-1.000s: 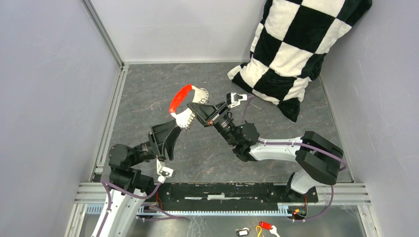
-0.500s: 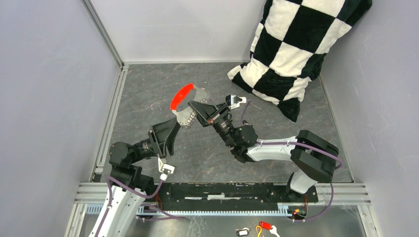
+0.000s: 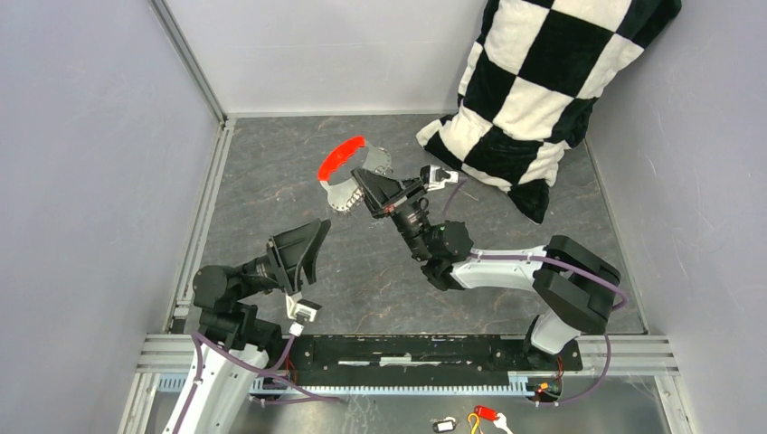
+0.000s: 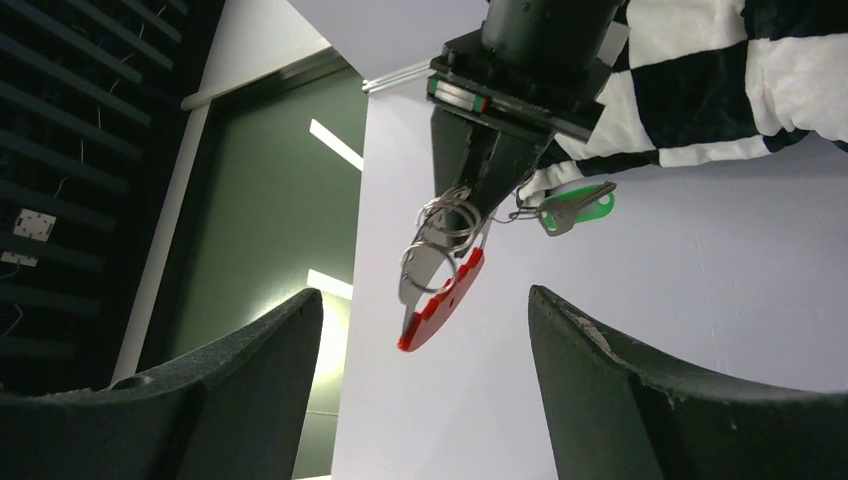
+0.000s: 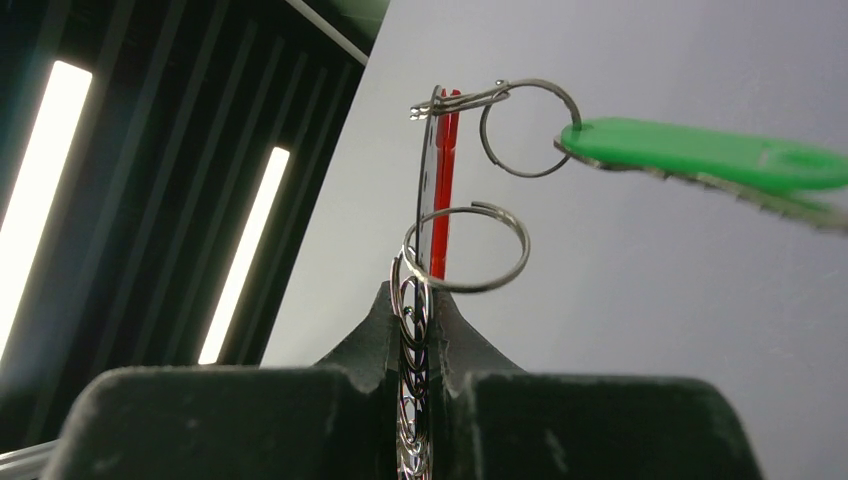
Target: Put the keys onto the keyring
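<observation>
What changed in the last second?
The left gripper pulled back, away from the key, jaws open throughout. The right gripper carried the keyring and key farther out. Its grip on the keyring stayed shut.

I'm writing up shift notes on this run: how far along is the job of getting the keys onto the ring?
Done, it seems: the green key hangs from a loop of the keyring. In hand: the right gripper is shut on the keyring, held in the air; the left gripper is open and empty, apart from it. Left: the red key, and a dark metal key, which I cannot make out here.
</observation>
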Action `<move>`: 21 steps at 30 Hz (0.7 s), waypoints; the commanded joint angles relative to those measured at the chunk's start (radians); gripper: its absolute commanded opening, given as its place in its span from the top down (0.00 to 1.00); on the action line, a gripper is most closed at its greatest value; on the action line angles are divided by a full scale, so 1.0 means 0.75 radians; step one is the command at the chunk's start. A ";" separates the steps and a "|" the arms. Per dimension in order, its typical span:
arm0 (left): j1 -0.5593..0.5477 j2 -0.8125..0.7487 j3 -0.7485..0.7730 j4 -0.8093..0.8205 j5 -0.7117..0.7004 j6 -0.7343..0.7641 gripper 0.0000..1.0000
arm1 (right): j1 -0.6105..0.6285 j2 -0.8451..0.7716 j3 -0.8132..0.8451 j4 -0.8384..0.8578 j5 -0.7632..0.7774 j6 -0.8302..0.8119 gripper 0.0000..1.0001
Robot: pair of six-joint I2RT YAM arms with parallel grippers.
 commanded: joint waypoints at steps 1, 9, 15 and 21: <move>-0.002 0.066 0.065 0.054 0.065 0.143 0.19 | 0.017 0.011 0.088 0.121 -0.008 0.021 0.99; -0.007 0.166 0.107 0.144 0.043 0.181 0.19 | 0.033 0.010 0.077 0.089 -0.017 0.017 0.99; -0.019 0.189 0.122 0.152 0.051 0.218 0.19 | 0.038 0.033 0.099 0.077 -0.020 0.028 0.99; -0.042 0.222 0.133 0.180 0.055 0.232 0.19 | 0.040 0.055 0.116 0.071 -0.022 0.042 0.99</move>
